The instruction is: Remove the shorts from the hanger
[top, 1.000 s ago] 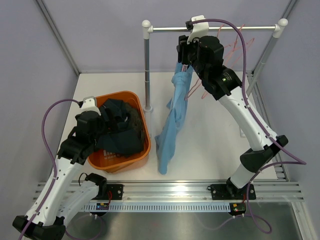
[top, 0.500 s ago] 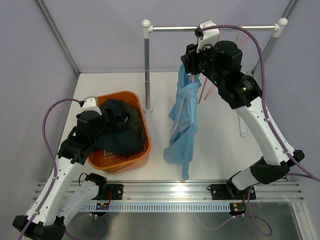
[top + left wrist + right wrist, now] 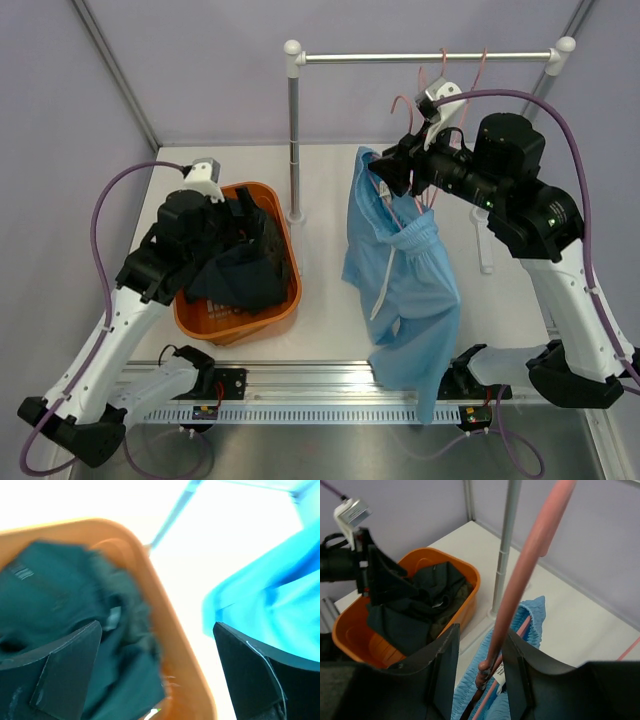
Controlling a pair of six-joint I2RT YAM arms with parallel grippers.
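Seen from above, the left arm reaches in from 7 o'clock, and the left gripper (image 3: 156, 630) hovers over an orange basket (image 3: 285, 300) with its fingers spread wide and nothing between them. The basket stands at 9 o'clock on the white table (image 3: 330, 180) and holds a crumpled heap of dark shorts (image 3: 235, 275), part of it draped up against the far rim. Just beside the basket's far right corner, towards 12 o'clock, a grey upright pole (image 3: 294, 140) carries a horizontal rail (image 3: 400, 58) across the back. Right of the pole, the light blue shorts (image 3: 405, 290) hang in the air clear of the rail. Their gathered waistband is up near the centre, and the legs trail down towards 5 o'clock, past the table's near edge, with a white drawstring dangling in front. At 1 o'clock the right gripper (image 3: 480, 640) is partly closed around a pink hanger (image 3: 530, 555). Its rod runs up between the fingers, and the blue waistband is bunched directly beneath it.
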